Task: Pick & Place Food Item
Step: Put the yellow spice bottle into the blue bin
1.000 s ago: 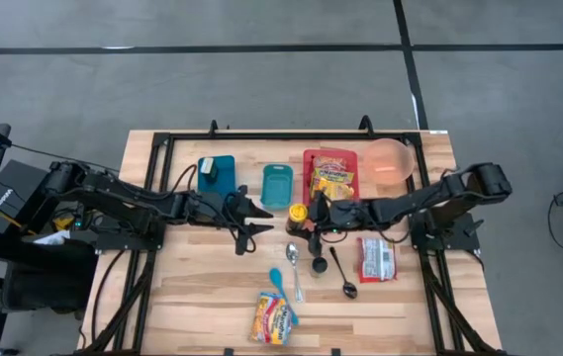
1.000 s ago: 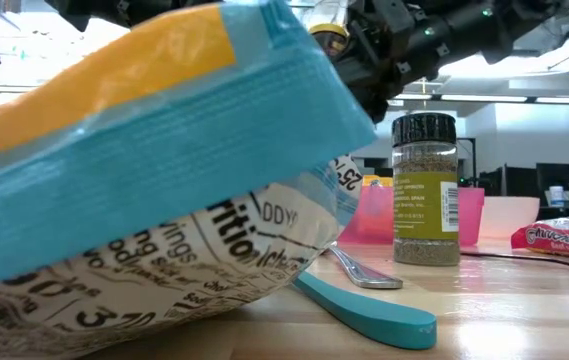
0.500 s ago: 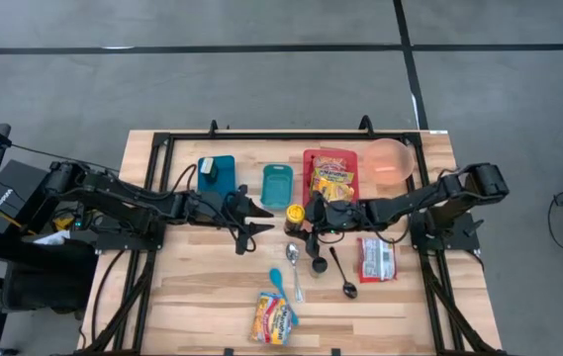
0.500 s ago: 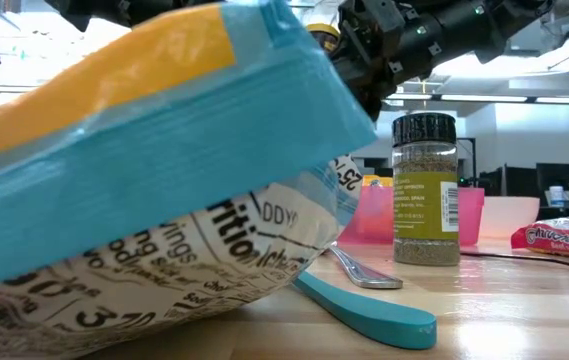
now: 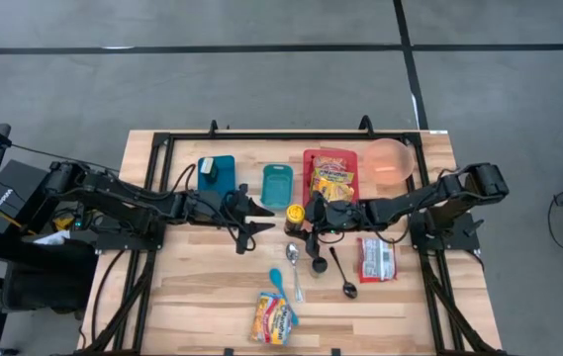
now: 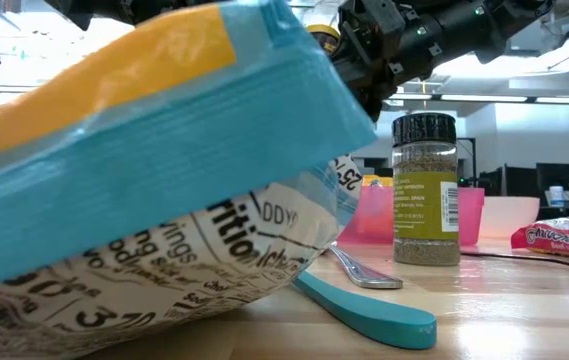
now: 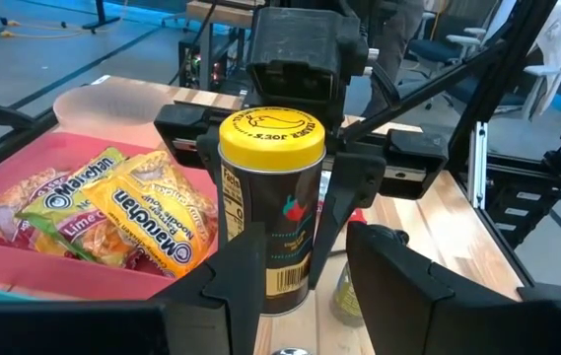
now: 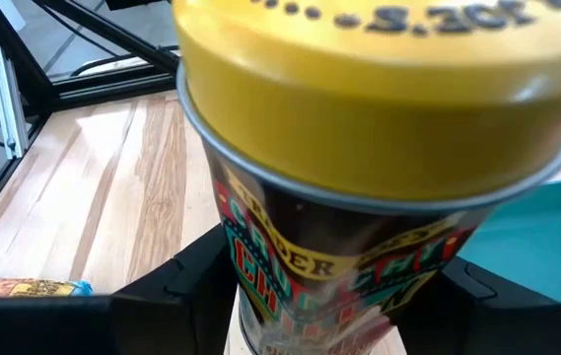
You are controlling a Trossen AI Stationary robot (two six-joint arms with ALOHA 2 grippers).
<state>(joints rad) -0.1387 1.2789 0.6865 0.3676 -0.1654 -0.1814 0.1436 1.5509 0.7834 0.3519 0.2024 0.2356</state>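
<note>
Yellow-lidded and dark-bodied, the can [image 7: 271,212] is sitting between the two fingers of the right hand [image 5: 301,220], which is grasping it by its sides near the middle of the worktop [image 5: 202,287]. From the left wrist view the can is standing upright with the lid facing up, a finger on each side of its body. A side grip of this kind is probably keeping the can level so it can be carried and set down on its base. In the low view the lid is showing high above the other items, so I judge the can is lifted clear of the wood, though its base is hidden.

The left hand [image 5: 252,219] is waiting just to the left of the can, its fingers parted and grasping nothing, pointed towards the can as if watching the handover zone.

Just right of the can, the red tray [image 5: 313,159] is holding noodle packets [image 5: 332,180], with a pink bowl [image 5: 390,161] beside it and two teal containers [image 5: 277,184] further left along the far side. That tray looks like a likely place for a food item, but the task does not name a target.

Nearer the front edge, a spice jar [image 6: 425,188], a metal spoon [image 5: 294,265], a black spoon [image 5: 344,278], a teal spoon [image 5: 278,282], a red snack packet [image 5: 376,258] and a colourful bag [image 5: 273,318] are lying loose, so any lowering here would call for care.
</note>
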